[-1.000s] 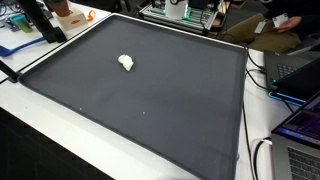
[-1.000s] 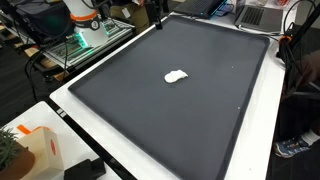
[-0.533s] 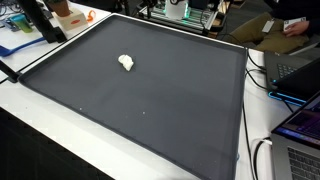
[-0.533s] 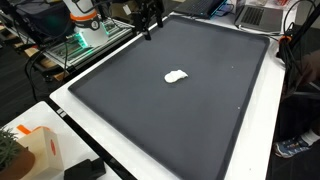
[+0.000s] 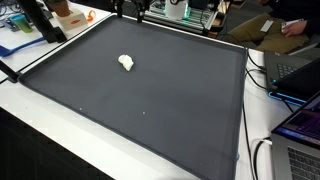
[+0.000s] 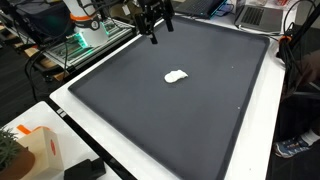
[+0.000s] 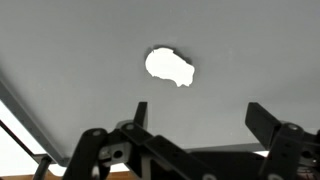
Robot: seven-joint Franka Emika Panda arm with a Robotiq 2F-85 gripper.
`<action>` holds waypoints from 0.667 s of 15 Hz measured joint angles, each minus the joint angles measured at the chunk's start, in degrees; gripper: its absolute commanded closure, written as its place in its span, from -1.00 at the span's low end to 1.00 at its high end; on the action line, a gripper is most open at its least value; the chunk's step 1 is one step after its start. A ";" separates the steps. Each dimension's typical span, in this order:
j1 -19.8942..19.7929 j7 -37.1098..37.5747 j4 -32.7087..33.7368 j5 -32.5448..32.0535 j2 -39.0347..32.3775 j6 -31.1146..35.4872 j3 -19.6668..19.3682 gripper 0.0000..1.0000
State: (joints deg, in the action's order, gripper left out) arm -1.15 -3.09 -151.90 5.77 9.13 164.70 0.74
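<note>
In an exterior view, a white and orange box [image 6: 40, 148] stands nearest, on the white table [image 6: 110, 128]. Beyond it spreads a large dark grey rectangular mat [image 6: 210, 115]. A small white crumpled lump [image 6: 176, 76] lies near the mat's middle, touched by nothing. Farther back, over the mat's far edge, the black two-fingered gripper [image 6: 153, 36] hangs with its jaws spread wide and empty, well apart from the lump. In the wrist view the lump shows beyond the fingers [image 7: 140, 112].
</note>
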 measured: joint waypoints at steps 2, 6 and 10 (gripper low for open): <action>-0.29 4.33 -0.58 -1.13 -2.92 6.50 0.18 -1.00; -6.45 17.87 -1.48 -14.74 -9.38 17.31 0.60 -1.00; -7.49 19.23 -1.65 -16.82 -13.00 23.15 -1.81 -1.00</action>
State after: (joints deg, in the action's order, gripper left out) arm -8.64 16.14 -153.54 -11.06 -3.87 187.85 -1.07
